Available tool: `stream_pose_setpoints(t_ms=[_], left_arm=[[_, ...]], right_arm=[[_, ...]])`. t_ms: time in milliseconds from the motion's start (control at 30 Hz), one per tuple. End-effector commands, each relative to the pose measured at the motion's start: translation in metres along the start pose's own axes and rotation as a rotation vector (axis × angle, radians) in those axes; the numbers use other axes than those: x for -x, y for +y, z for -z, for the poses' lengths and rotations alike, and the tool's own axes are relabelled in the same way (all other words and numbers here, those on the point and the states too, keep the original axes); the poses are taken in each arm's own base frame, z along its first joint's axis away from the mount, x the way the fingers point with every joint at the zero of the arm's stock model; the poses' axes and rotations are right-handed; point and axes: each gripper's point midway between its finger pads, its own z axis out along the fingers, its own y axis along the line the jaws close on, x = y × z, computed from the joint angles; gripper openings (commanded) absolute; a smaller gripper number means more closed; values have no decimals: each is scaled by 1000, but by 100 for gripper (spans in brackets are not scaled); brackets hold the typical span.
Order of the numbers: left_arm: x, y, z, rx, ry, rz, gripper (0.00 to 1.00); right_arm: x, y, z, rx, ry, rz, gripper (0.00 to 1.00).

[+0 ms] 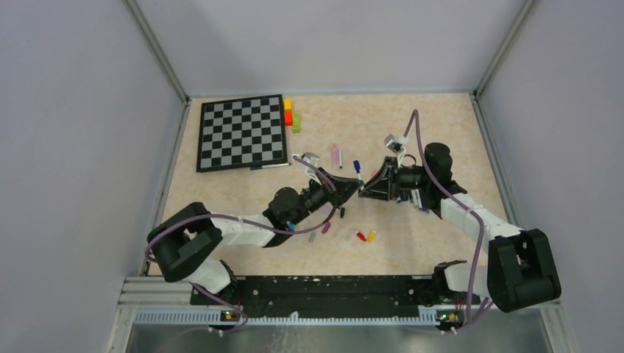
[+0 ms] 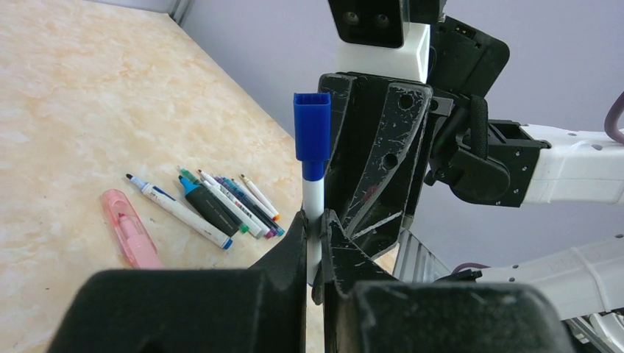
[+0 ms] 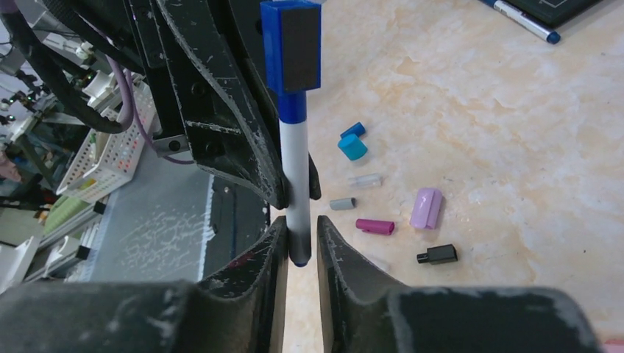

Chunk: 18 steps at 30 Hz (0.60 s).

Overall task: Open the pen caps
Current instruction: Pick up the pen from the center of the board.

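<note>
Blue cap (image 2: pixel 312 125) is fully seated on the pen (image 2: pixel 313 195). It's chunky and squarish, with a dark felt pad on one face in the right wrist view. Below it are a blue collar, a white barrel and a darker tail end. Pen is held upright in the air between the two arms, cap on top, above the table (image 2: pixel 81 95), mid-workspace

Left gripper (image 2: pixel 315 234) pinches the white barrel below the collar, jaws pressed onto it. This looks like a handover hold, about to let go as the right gripper takes the barrel

Right gripper (image 3: pixel 300 239) faces it from the opposite side, jaws narrowed round the tail end, under the left's hold. Can't tell if they clamp or just flank it; a slim gap shows on one side

Neither gripper is on the cap, so uncapping this one hasn't begun. My guess is the right is steadying the barrel so a grip can go to the cap

Loose caps (image 3: pixel 375 226) in blue, teal, clear, grey, magenta, lilac and black lie scattered on the table below. Other pens (image 2: pixel 221 206) are bunched side by side further off, with the pink highlighter (image 2: pixel 132 235) just beside them, likely the done pile
</note>
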Motion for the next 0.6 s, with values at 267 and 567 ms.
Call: stream_pose_setpoints(t_ms=[267, 567], left_arm=[[39, -17, 1, -19, -145, -67, 50], [76, -29, 46, -51, -196, -172, 99]], right_arm=[[12, 11, -2, 56, 32, 156, 0], [-1, 28, 3, 188, 93, 224, 0]])
